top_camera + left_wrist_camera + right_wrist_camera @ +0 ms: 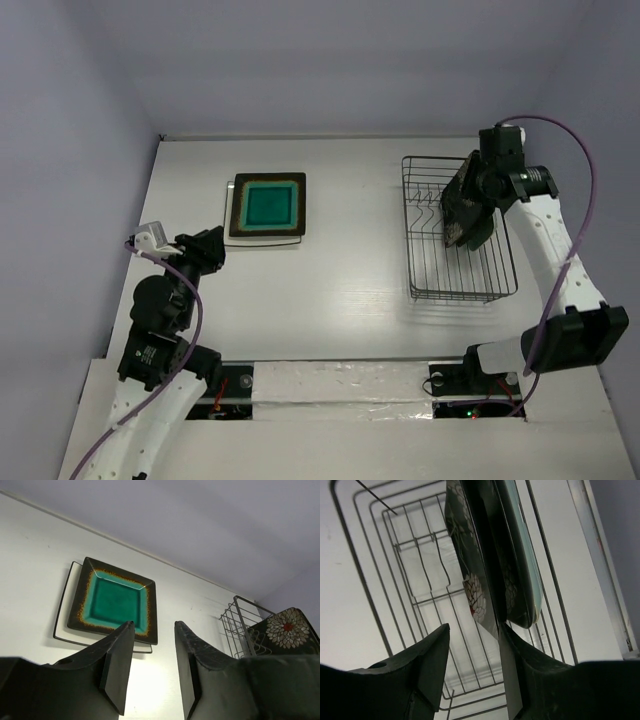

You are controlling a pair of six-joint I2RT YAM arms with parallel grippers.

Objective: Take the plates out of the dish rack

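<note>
Top external view: black flowered plate (287, 627) and mint-green plate (520, 545) stand on edge in the grey wire dish rack (450, 272), far right, with the right gripper (473, 628) parted about the black plate's edge, while far left the glossy teal-centred plate (268, 205) lies on the white square plate (64, 607), the left gripper (154, 625) parted and empty, on a matte white table (340, 300) between lilac walls (300, 60).

Looked like a robot lab test cell, not a real kitchen. Plain white table (350, 300) was boxed in by bare lavender panels (70, 200) on the left, back and right of the top view. Left arm (150, 345) and right arm (560, 260) were bolted at the bottom edge, purple cable (590, 180) looped loose, taped strip (340, 385) across the base. Only kitchen items: wire dish rack (410, 230) upper right, plates (268, 205) upper centre-left.
</note>
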